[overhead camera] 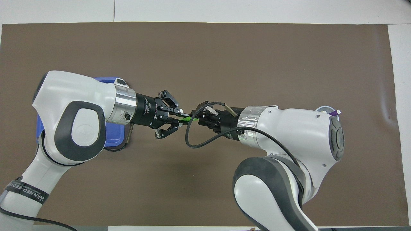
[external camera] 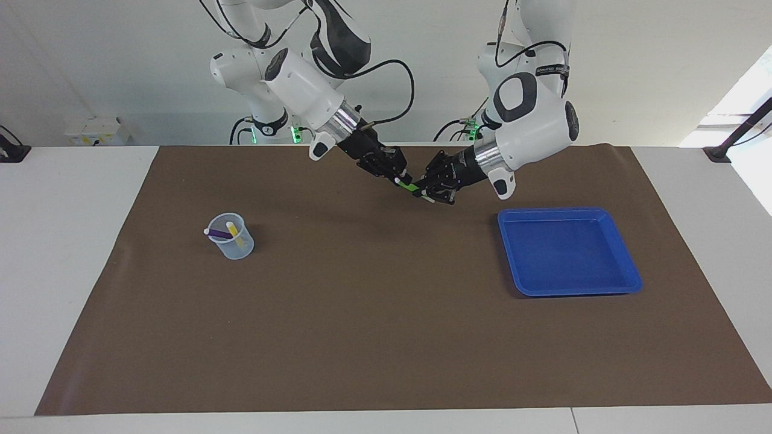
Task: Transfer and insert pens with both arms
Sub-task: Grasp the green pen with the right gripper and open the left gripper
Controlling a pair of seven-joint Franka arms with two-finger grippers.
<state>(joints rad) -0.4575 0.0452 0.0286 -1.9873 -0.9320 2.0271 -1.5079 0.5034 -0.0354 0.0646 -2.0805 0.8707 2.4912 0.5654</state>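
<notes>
The green pen (external camera: 411, 187) hangs in the air over the middle of the mat, between both grippers; it also shows in the overhead view (overhead camera: 186, 119). My left gripper (external camera: 429, 193) (overhead camera: 179, 118) is shut on one end of it. My right gripper (external camera: 403, 179) (overhead camera: 196, 117) meets it tip to tip and is part open at the pen's other end. The purple pen (external camera: 218, 233) (overhead camera: 334, 113) and the yellow pen (external camera: 236, 234) stand tilted in a clear cup (external camera: 232, 241) toward the right arm's end of the table. In the overhead view my right arm hides most of the cup (overhead camera: 322, 109).
A blue tray (external camera: 567, 250) with nothing in it lies on the brown mat (external camera: 374, 313) toward the left arm's end; my left arm covers most of it in the overhead view (overhead camera: 110, 141). White table borders the mat.
</notes>
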